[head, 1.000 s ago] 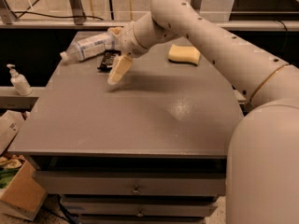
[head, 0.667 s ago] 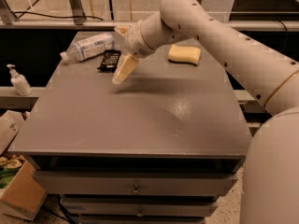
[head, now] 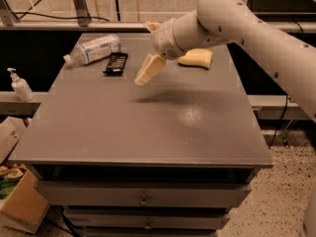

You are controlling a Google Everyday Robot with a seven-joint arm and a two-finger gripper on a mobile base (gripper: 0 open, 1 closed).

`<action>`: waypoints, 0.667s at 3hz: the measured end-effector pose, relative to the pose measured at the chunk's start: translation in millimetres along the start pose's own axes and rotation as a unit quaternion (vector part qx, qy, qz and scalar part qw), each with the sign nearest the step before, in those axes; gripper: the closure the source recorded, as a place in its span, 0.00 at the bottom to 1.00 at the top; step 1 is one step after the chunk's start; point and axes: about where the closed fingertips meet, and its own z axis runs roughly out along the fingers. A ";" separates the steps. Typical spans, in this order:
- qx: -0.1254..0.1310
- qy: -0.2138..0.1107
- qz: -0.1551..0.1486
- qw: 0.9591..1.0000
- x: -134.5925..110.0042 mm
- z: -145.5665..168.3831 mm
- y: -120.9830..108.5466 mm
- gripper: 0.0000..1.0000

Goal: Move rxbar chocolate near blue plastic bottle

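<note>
The rxbar chocolate (head: 116, 63), a flat black wrapper with white lettering, lies on the grey table (head: 148, 127) at the back left. It lies just right of the blue plastic bottle (head: 94, 49), which rests on its side with its cap pointing left. My gripper (head: 144, 53) hovers above the table to the right of the bar, apart from it. It is open and holds nothing. One cream finger (head: 148, 69) points down and to the left.
A pale yellow sponge (head: 196, 58) lies at the back right of the table, behind my arm (head: 237, 19). A white pump dispenser (head: 19, 85) stands on a ledge to the left. Cardboard boxes (head: 19, 201) sit on the floor at lower left. Drawers are below the tabletop.
My gripper has drawn away to the right from the bar. The bar and the bottle have stayed side by side on the table.
</note>
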 end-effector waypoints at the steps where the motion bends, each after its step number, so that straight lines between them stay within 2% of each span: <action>1: 0.026 0.011 0.016 0.999 15.9 -27.9 -3.9 0.00; 2: 0.054 0.016 0.032 0.998 34.5 -55.9 -7.6 0.00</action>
